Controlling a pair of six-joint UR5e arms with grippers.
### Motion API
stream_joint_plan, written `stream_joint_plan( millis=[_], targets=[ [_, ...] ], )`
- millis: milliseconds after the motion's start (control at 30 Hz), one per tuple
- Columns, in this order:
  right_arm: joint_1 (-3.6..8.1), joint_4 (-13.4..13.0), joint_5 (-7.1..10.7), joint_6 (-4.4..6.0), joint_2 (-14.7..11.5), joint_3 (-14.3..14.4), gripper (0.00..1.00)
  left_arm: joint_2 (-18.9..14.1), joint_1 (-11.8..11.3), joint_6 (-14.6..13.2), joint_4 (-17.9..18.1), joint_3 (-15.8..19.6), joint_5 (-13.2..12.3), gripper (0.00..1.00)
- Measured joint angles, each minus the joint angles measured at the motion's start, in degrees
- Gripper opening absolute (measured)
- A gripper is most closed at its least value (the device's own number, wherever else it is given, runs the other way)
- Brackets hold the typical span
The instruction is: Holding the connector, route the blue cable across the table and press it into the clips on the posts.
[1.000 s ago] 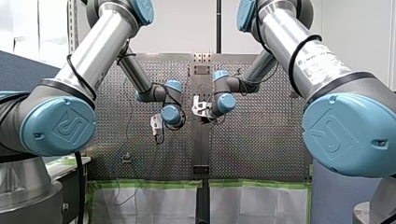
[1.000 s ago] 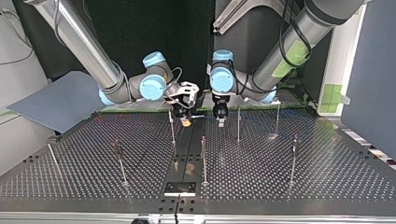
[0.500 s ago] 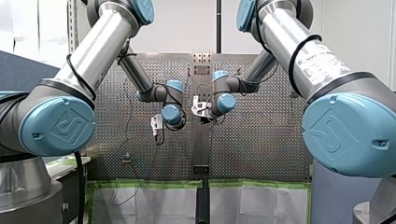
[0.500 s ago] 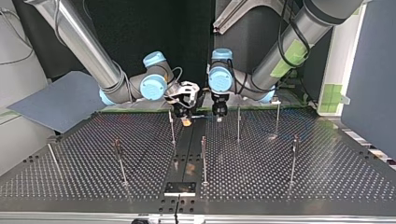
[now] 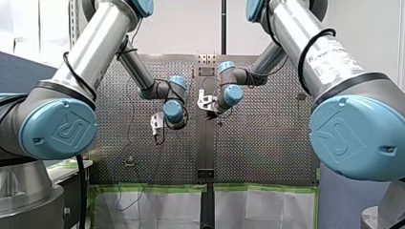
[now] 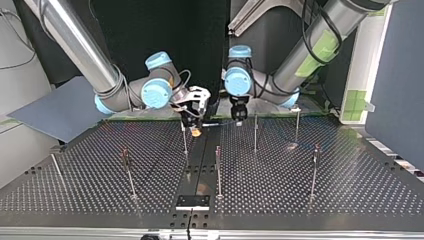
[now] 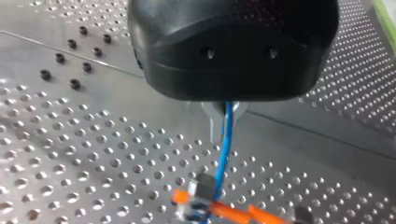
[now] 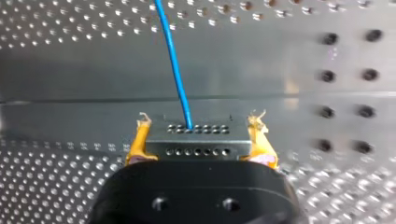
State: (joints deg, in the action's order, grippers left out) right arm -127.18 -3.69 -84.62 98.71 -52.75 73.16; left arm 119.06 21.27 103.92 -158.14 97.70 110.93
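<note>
- Right gripper (image 8: 198, 142): yellow pads (image 8: 137, 144) are clamped on the two short ends of the connector (image 8: 196, 135), a small grey block with rows of pin holes. The hold looks square.
- Blue cable (image 8: 173, 70) leaves one hole in the connector's upper row and runs off over the perforated tabletop (image 8: 70, 70).
- Left gripper (image 7: 224, 126): metal fingers (image 7: 211, 121) are closed around the cable a short way from the connector. Cannot tell whether they pinch it hard or let it slide.
- Top view: both grippers sit at the far middle of the tabletop, near each other, with a short span of cable between them. The posts (image 6: 255, 134) stand across the tabletop, and no cable shows at any of them.
- Handling, as a judgement:
  - The cable is thin, light and limp. It will sag or kink unless kept lightly taut between the two holds.
  - Its joint at the connector is the weak point, so avoid sharp bends or hard pulls there.
  - The connector is rigid and small. Its flat ends are the right faces to grip, as now.
  - For pressing into the clips, hold the cable close beside each post so the push does not simply bow it.
</note>
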Motion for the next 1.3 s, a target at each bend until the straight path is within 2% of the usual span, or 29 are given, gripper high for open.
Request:
stream_joint_plan(
  millis=[233,400,900,1133,1300],
  targets=[
    [0.19,0.32,-0.02,0.53,-3.53,2.29,0.00,-3.36,0.36,-0.13,-0.27,1.72,-0.24,0.00],
    [0.22,1.03,0.03,0.38,-6.31,3.16,0.00,-6.22,0.50,-0.09,-0.39,1.88,-0.28,0.00],
    [-0.38,3.15,0.01,0.49,-13.06,3.50,0.00,-13.18,1.05,0.56,-3.71,2.93,-0.32,0.00],
    [-0.38,3.83,-0.02,0.60,-16.11,3.55,0.00,-16.11,0.84,0.53,-3.20,2.86,-0.32,0.00],
    [0.04,4.01,-0.09,0.78,-18.67,3.55,0.00,-18.46,0.64,0.58,-3.00,2.47,-0.39,0.00]
  ],
)
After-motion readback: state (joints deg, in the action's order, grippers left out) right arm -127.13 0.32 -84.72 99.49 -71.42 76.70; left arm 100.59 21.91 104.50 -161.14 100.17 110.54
